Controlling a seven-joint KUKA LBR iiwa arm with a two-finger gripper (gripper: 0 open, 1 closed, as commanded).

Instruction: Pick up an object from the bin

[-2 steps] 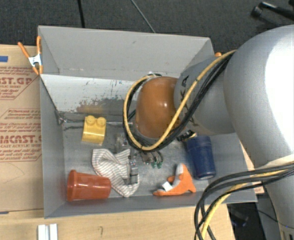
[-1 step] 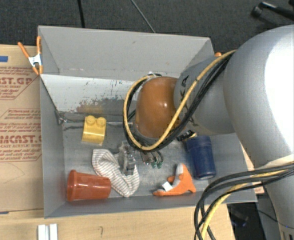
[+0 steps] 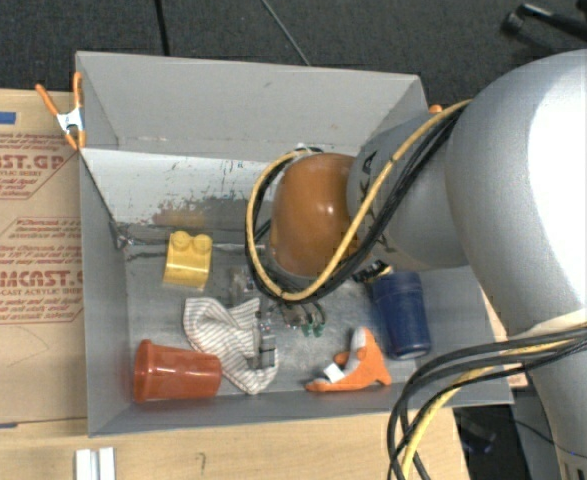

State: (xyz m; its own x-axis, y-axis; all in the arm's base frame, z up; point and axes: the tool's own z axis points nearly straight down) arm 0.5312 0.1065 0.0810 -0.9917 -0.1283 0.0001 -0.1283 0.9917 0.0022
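My gripper reaches down under the arm's wrist onto a crumpled white and grey striped cloth in the middle of the bin's front part. Its tip rests on the cloth's right side. A red-orange plastic cup lies on its side left of the cloth, by the front wall. A yellow toy block stands behind the cloth, towards the back left.
A dark blue can lies to the right of the gripper. An orange and white plastic piece lies at the front right. The arm and its cables cover the bin's right half.
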